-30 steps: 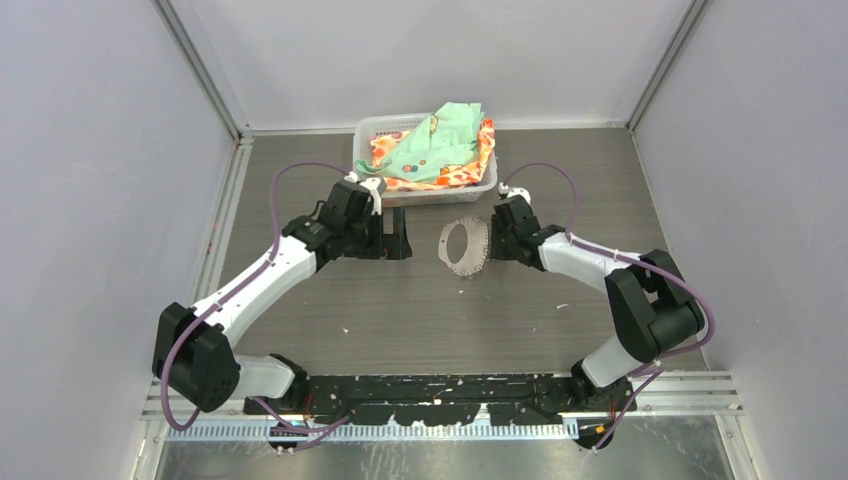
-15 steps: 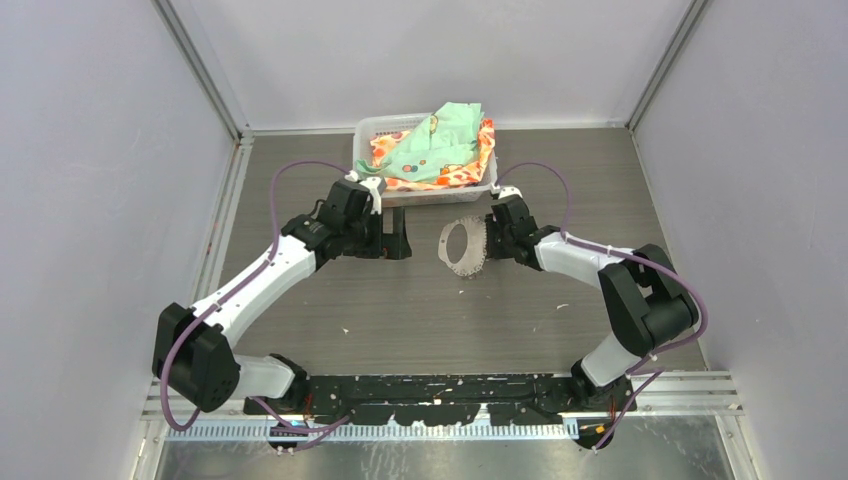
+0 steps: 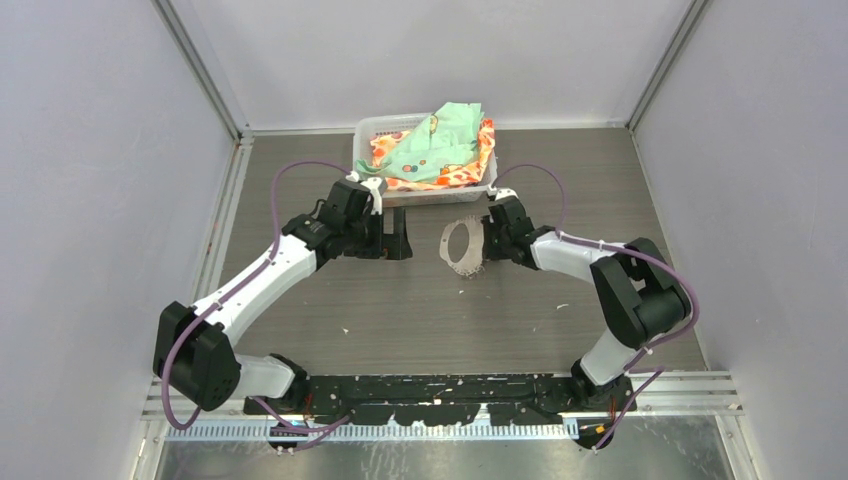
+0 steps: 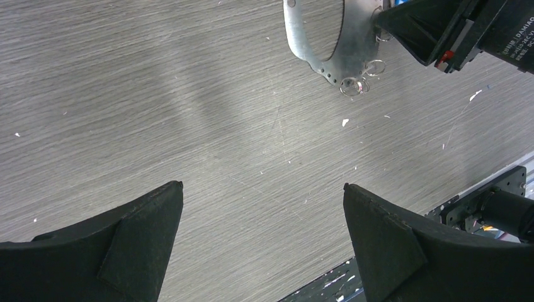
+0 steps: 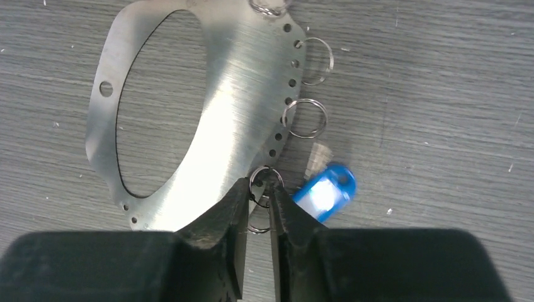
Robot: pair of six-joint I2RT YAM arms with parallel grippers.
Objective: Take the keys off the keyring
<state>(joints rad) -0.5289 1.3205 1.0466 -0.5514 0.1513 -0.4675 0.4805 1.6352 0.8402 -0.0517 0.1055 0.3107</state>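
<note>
The keyring [image 3: 462, 247] is a thin grey plate with a big hole. It lies flat on the table in front of the basket. In the right wrist view the keyring [image 5: 252, 82] has small holes and silver loops [image 5: 304, 117] along its rim. The keys, a blurred blue tag [image 5: 324, 193] with a small silver piece, lie right of that rim. My right gripper [image 5: 259, 187] is closing on a loop at the plate's near rim; it also shows in the top view [image 3: 487, 243]. My left gripper [image 4: 262, 187] is open and empty over bare table, left of the keyring [image 4: 327, 38].
A white basket [image 3: 425, 187] of green and orange cloths stands just behind the keyring and both grippers. Grey walls close in the table on the left, right and back. White specks lie on the wood-grain table [image 3: 420, 300].
My right gripper has shifted slightly left. The left arm has not moved.
</note>
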